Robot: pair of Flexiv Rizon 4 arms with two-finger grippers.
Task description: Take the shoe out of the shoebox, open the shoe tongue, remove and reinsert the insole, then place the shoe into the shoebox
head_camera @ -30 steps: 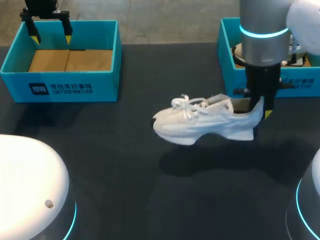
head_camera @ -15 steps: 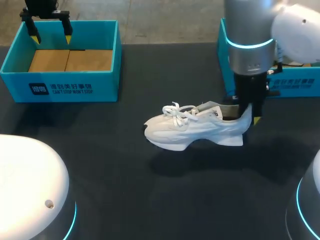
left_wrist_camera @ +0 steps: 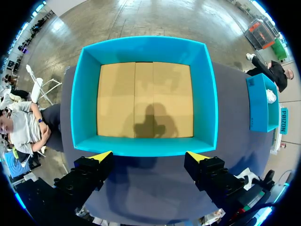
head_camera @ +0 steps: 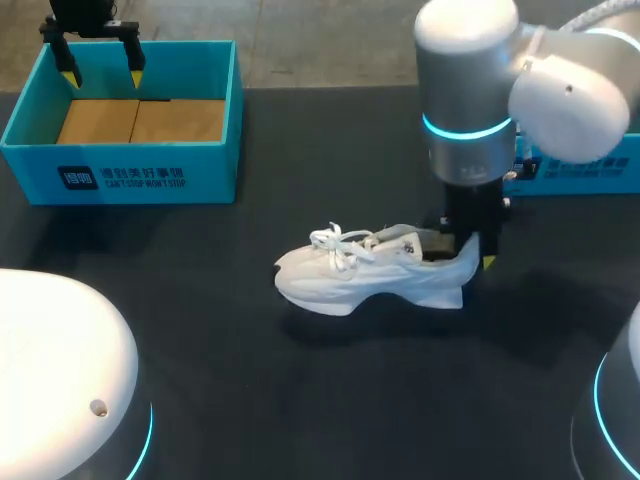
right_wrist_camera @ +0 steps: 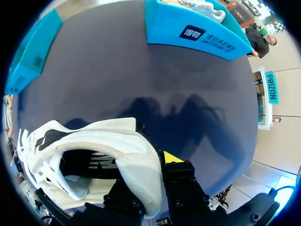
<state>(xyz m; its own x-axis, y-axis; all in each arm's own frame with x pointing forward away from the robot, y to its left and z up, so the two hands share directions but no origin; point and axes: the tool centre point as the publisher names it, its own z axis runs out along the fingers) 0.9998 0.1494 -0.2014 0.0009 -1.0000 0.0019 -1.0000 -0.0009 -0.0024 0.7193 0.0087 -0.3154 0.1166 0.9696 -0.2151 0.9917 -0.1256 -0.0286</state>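
Table: dark tabletop (head_camera: 250, 400), with the shoe lying out in the open near its middle.
Shoe: white trainer (head_camera: 370, 275), on its sole or just over the table; I cannot tell whether it touches. Its toe points towards my left arm's side.
Right gripper: right gripper (head_camera: 472, 258) stands at the shoe's heel, clamped on the heel collar with one finger inside the shoe and one outside.
Tongue and laces: laces (head_camera: 335, 243) are done up and the tongue (head_camera: 395, 238) lies flat.
Insole: dark insole (right_wrist_camera: 89, 165) appears seated inside the shoe.
Right box: teal box (right_wrist_camera: 197, 30) beyond the shoe's heel, partly hidden by my right arm.
Left box: teal box (head_camera: 120, 180) well beyond the shoe's toe, its brown cardboard floor showing.
Left gripper: left gripper (head_camera: 102, 72) hangs over the left box's far wall, well apart from the shoe, fingers spread and holding nothing.
Progress: only the first step looks done. Opening the tongue, pulling and refitting the insole, and reboxing the shoe all seem left to do.
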